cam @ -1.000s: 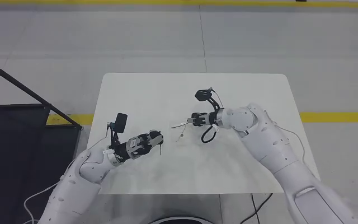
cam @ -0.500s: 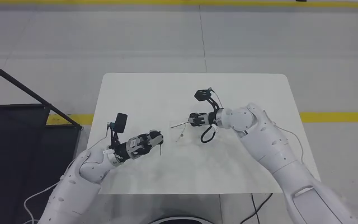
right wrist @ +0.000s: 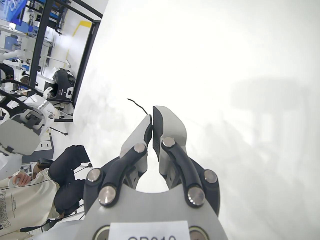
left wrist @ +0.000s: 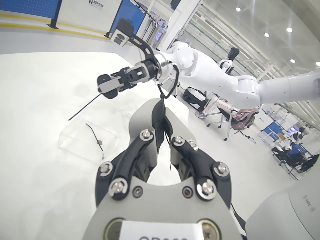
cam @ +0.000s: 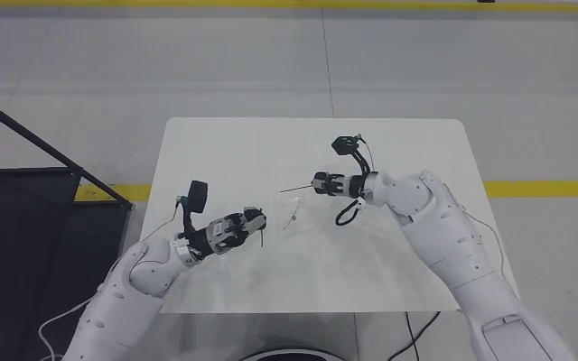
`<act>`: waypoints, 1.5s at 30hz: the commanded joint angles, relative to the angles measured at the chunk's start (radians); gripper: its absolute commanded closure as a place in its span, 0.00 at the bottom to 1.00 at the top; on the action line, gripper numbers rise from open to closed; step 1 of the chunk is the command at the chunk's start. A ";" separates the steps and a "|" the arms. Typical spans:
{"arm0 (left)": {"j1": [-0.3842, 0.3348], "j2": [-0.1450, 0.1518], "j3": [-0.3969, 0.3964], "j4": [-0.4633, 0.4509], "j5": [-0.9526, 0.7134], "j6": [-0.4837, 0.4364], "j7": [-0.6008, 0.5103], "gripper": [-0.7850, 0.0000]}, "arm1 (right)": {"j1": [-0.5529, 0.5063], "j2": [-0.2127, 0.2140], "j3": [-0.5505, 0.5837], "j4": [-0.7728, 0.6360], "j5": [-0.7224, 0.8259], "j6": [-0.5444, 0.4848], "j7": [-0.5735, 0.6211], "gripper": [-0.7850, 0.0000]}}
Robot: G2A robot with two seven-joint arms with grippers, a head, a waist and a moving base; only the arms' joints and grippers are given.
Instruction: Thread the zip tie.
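Over the middle of a white desk (cam: 226, 153), two robot arms face each other. The left gripper (left wrist: 160, 109) has its fingers clenched on a thin black zip tie (left wrist: 162, 97). This tie runs along the pads, its head poking out past the tips and its tail trailing behind them. The right gripper (right wrist: 152, 112), apart from the left, has its fingers pinched on a second tie (right wrist: 137, 104). This straight black strip juts from the tips toward the left gripper, its free end near a clear tray (left wrist: 66, 139). That tray sits on the desk between the grippers, with a third tie (left wrist: 94, 134) lying inside it.
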 commanded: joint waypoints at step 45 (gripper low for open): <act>-0.024 -0.087 0.193 0.105 0.693 0.288 0.762 1.00 | -0.484 0.120 0.390 -0.594 0.089 0.195 0.033 1.00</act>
